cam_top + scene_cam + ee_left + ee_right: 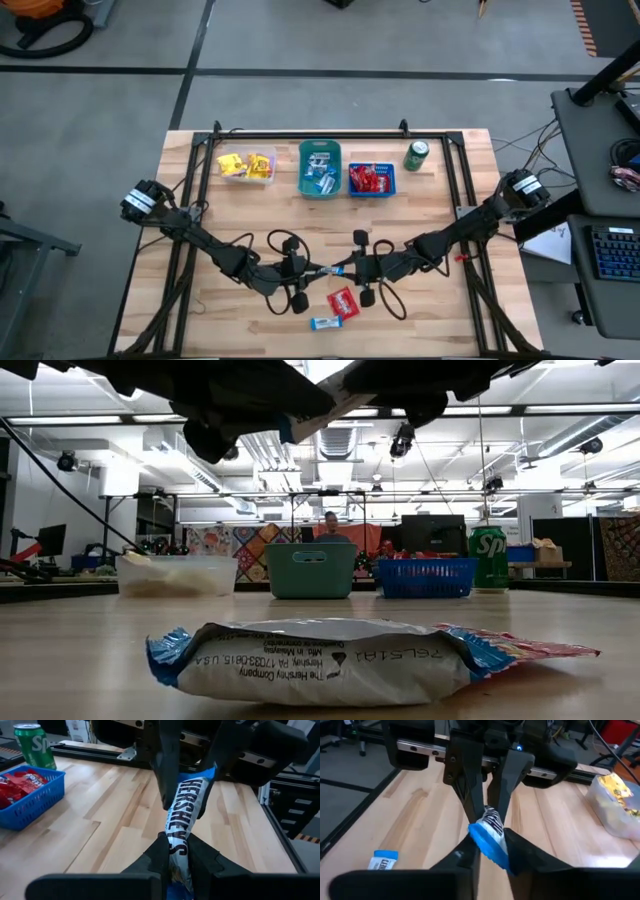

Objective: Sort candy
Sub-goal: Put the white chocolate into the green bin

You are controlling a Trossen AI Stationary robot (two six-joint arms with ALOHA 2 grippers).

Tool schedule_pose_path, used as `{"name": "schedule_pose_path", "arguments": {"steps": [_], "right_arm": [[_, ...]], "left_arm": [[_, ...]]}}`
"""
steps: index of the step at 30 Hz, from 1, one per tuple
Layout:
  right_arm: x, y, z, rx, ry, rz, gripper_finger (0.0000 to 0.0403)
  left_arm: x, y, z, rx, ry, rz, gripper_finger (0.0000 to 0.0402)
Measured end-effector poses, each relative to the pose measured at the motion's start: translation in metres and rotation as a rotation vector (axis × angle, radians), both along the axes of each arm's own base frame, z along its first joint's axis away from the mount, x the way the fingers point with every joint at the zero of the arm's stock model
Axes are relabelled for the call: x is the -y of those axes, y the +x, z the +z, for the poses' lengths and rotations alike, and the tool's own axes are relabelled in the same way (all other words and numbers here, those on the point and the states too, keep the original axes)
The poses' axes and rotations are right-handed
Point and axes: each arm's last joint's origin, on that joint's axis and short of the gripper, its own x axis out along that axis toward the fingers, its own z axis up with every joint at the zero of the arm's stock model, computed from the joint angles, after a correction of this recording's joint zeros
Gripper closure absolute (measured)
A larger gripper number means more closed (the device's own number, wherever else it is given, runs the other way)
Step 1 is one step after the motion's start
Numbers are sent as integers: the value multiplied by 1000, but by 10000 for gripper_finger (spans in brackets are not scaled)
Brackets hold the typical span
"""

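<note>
Held candy (184,815): blue-and-white bar above the counter (240,200) between the two arms, long axis running from one gripper to the other.
Left gripper (308,268): jaws clamped on one end.
Right gripper (345,268): jaws closing on the other end.
Loose candies: red (342,301) and blue (324,323), flat below the grippers.

The high view looks straight down on the whole table (200,250), the low view level across it, sharing three far bins (320,170).
</note>
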Motion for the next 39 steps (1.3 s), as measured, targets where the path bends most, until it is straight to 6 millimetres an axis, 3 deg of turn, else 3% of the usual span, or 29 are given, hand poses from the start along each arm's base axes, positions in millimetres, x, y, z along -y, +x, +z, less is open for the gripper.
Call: {"name": "schedule_pose_path", "arguments": {"steps": [4, 14, 21, 30, 39], "right_arm": [[0, 0, 0, 4, 2, 10, 369], [3, 0, 3, 7, 12, 3, 372], [13, 3, 7, 11, 35, -29, 372], [39, 7, 8, -29, 83, -137, 373], [89, 16, 10, -35, 85, -309, 373]], "left_arm": [[0, 0, 0, 4, -6, 1, 372], [0, -1, 2, 0, 45, -4, 368], [-3, -6, 6, -45, 84, 0, 313], [-17, -25, 22, -157, 149, 77, 250], [-30, -47, 34, -264, 173, 115, 235]]}}
